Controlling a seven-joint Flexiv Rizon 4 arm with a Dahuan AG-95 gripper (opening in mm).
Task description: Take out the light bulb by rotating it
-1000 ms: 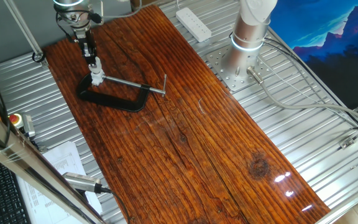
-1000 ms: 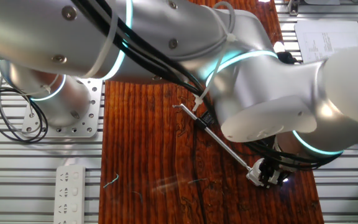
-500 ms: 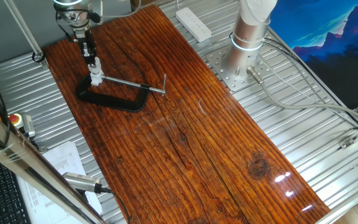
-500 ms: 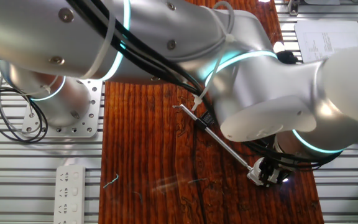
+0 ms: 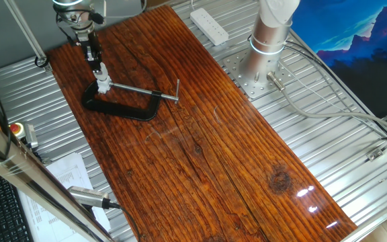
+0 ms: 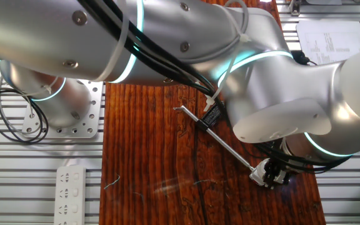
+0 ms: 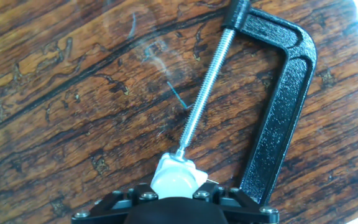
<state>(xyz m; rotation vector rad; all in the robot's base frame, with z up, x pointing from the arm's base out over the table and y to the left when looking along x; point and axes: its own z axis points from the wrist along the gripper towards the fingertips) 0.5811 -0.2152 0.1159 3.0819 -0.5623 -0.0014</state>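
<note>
A wooden table (image 5: 200, 134) holds a black C-clamp (image 7: 284, 99) lying flat, its steel screw rod (image 7: 204, 87) running across the opening. At the rod's tip, inside the clamp, sits the light bulb (image 7: 176, 176). The gripper (image 5: 98, 67) stands directly over the bulb; whether its fingers clasp it cannot be told.

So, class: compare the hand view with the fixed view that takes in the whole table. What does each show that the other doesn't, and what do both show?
Only the hand view shows the thread on the steel screw rod up close.

Only the whole-table fixed view shows the power strip, the arm's base and the red button.

Both show the black C-clamp on the wooden table, with the end effector over the white light bulb.
</note>
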